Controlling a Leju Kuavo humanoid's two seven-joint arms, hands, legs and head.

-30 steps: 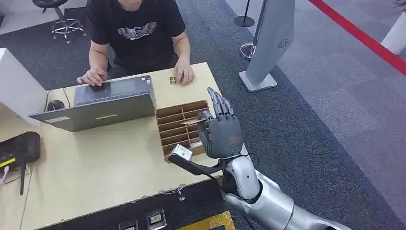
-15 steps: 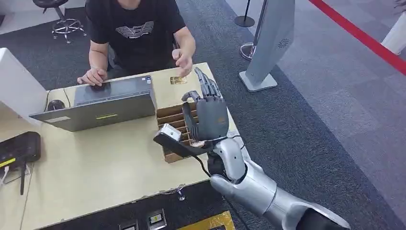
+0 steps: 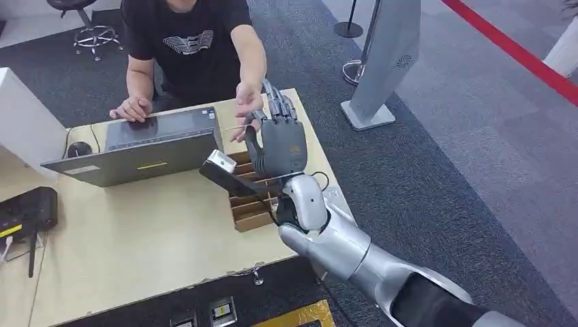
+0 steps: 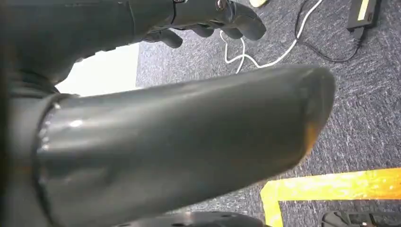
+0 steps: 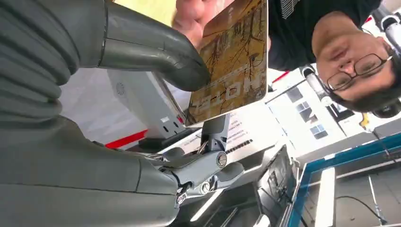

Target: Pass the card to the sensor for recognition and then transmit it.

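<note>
A black router (image 3: 27, 211) sits at the table's (image 3: 136, 238) left edge, beside an open laptop (image 3: 146, 146) where a seated person (image 3: 191, 41) rests one hand. The person's other hand (image 3: 247, 109) reaches across to the card (image 5: 231, 61), pinched between the thumb and fingers of the robot's right hand (image 3: 276, 139), raised above a cardboard divider box (image 3: 252, 204). The left hand (image 4: 203, 19) hangs over grey carpet, fingers curled, holding nothing.

Head view high, facing down over table (image 3: 136, 231); right wrist close, shares card (image 5: 231, 61).
</note>
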